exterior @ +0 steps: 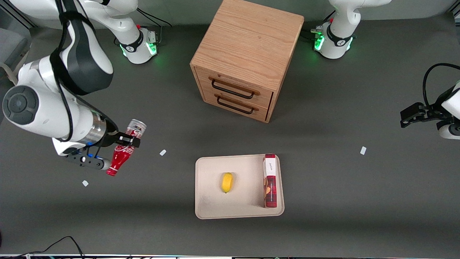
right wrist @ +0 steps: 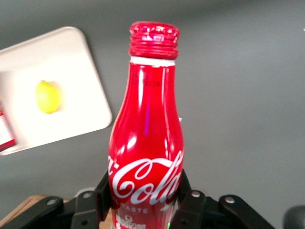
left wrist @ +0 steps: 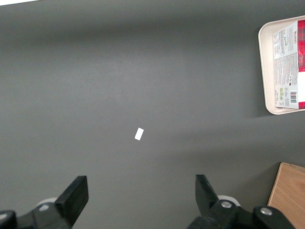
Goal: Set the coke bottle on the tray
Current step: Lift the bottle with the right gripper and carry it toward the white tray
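Nearest the front camera lies the tray point(exterior: 205, 187), a cream rectangle with a low rim resting flat on the dark tabletop point(exterior: 323, 201). On it a small yellow fruit, lemon-like, point(exterior: 227, 182) sits near the middle, and a red snack box point(exterior: 270, 185) runs along the edge toward the parked arm's end, so the bare strip toward the working arm's end looks like the natural landing spot.

Well apart from the tray, toward the working arm's end of the tabletop, the tool point(exterior: 124, 141) is closed on the coke bottle point(exterior: 122, 156), its fingers point(right wrist: 190, 198) pressing the lower body from either side just below the script logo. The bottle is off the tabletop and roughly level, its silvery base toward the cabinet side and its red cap pointing toward the camera; the grip low on the body leaves the neck free. Judging by this, the pick is done and the carry to the tray remains, and the bottle may need righting before release if it is to stand.

A wooden two-drawer cabinet point(exterior: 244, 57) stands farther from the camera than the tray, out of the likely path. Small white tape marks point(exterior: 162, 152) dot the surface.
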Available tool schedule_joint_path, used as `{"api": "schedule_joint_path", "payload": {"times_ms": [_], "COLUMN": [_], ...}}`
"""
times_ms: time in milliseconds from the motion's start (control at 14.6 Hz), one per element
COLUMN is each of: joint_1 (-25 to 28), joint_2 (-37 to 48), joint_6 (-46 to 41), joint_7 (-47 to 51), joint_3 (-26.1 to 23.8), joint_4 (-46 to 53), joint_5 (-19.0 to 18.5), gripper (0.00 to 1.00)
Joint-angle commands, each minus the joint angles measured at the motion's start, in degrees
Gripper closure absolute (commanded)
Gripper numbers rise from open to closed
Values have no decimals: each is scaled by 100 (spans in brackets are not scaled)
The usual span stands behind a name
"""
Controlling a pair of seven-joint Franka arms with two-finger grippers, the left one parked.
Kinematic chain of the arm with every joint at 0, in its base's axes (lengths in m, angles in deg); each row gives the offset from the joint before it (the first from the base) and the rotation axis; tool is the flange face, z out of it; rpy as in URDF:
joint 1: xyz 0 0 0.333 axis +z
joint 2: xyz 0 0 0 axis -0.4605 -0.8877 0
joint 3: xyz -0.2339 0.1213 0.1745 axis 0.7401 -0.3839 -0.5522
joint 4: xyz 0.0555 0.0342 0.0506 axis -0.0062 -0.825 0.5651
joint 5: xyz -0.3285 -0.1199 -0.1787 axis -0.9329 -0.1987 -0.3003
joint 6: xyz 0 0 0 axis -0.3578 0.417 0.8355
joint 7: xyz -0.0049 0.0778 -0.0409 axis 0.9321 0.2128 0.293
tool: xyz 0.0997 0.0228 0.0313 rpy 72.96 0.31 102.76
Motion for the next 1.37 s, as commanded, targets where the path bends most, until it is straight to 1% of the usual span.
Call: {"api": "schedule_joint_path", "payload": {"times_ms": [0,137,481,618,756,893,1031,1305], "joint_1": [364,496,629,707,830,945,998,1007], "joint_2": [-959,-1592,-2736,-3166,-3571,-3687,-3757,-4012], "joint_6": [36,510,2100,2532,2543,2595,2613,2824], "joint_7": [26,26,-1,-70,-88,-219,-492,-738], "joint_3": [-259,-294,-356,-330,-294,-268,-276,-268], "joint_4": [964,1299,1327,1501,1905,1933,1924,1924], "joint_5": [-17,-9,-17,-35,-53,-105,-342,-378], "gripper": [100,100,100,100,100,100,100,100]}}
